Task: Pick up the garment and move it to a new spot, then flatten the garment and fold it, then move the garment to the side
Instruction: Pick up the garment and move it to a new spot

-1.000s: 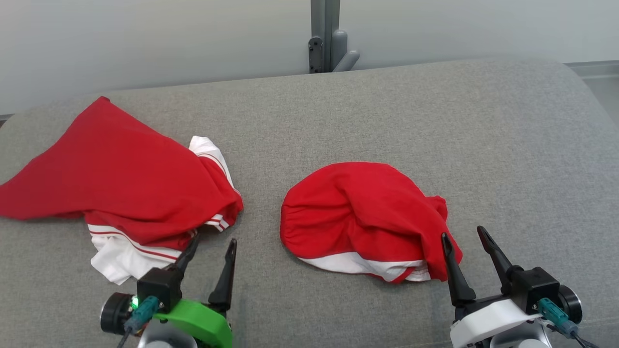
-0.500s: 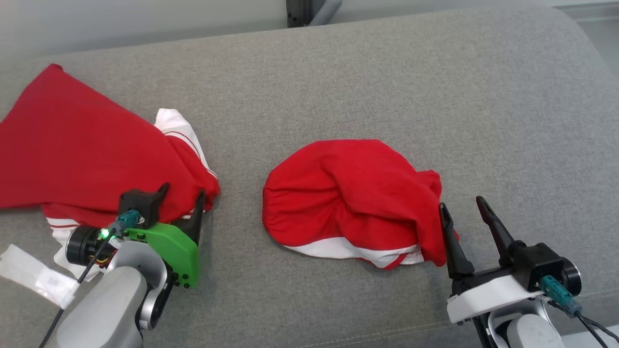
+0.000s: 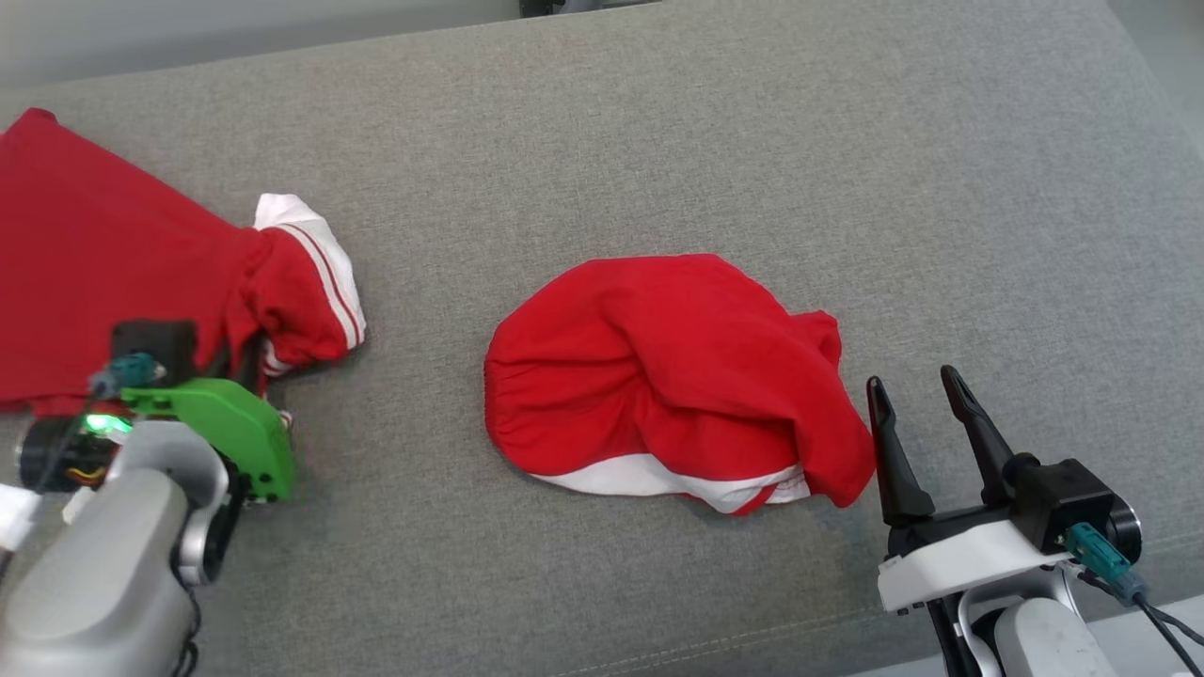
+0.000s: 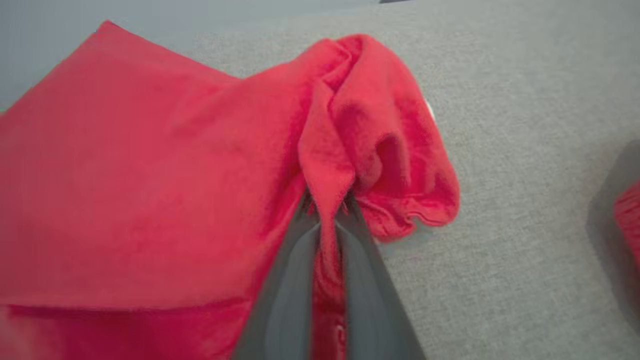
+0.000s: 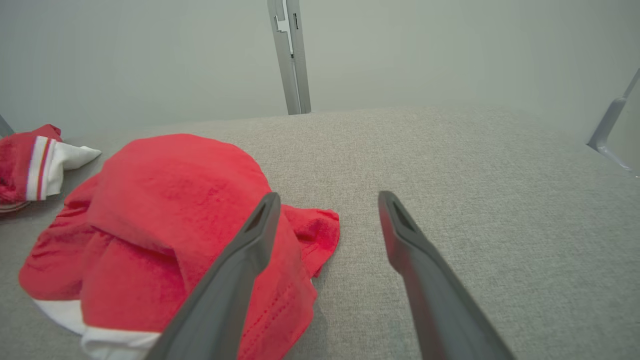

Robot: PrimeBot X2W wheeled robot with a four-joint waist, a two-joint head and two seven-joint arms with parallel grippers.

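Left wrist view: red garment lies bunched at the left end of the grey cushion, one fold clamped in the closed left pincer. Soft, light and limp, it probably sags; hem corners grip best. Right pincer is spread wide and empty beside a second red garment.

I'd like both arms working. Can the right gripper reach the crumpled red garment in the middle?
Likely yes: the right gripper stands open right beside the middle garment, nothing between them. The left gripper, shut on the other garment, is off to the side.
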